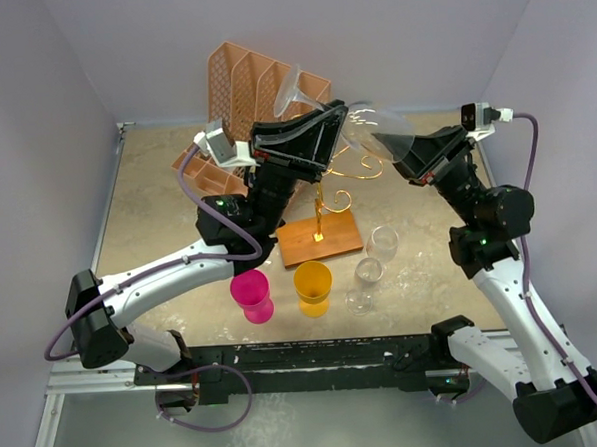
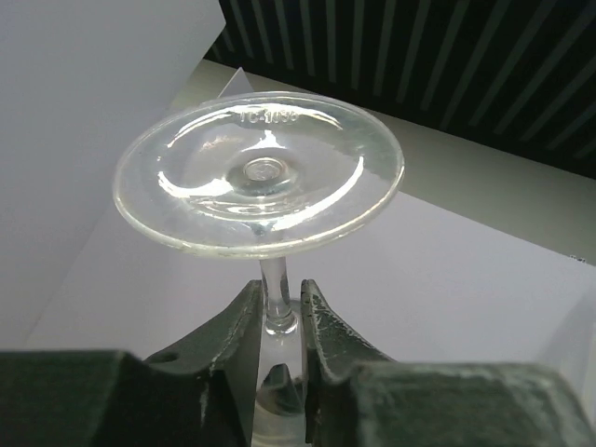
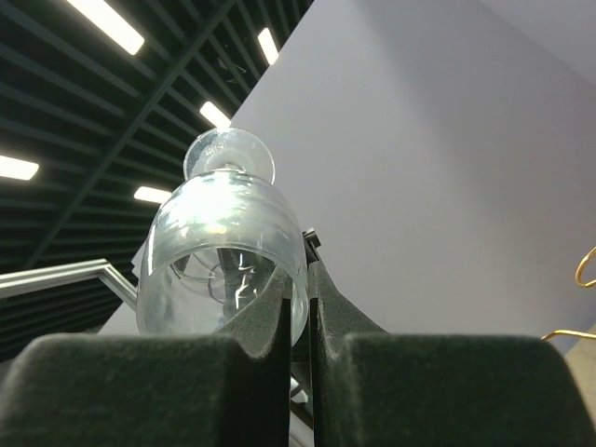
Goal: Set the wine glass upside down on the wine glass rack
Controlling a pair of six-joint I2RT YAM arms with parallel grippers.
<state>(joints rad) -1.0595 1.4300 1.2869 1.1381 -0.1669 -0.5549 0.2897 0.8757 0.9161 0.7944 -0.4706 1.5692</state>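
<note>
I hold the wine glass [image 1: 372, 128] in the air with both arms. It lies almost on its side, above the wine glass rack [image 1: 320, 238]. My left gripper [image 2: 279, 321] is closed around the thin stem, close to the bowl (the foot points mostly to the left). My right gripper [image 3: 298, 307] is pressed together on the rim of the bowl, with the glass wall between its fingers. On the table [image 1: 158, 211], near the wooden base of the rack, stand a pink cup [image 1: 252, 291], a yellow cup [image 1: 313, 286] and some clear glasses [image 1: 382, 243].
</note>
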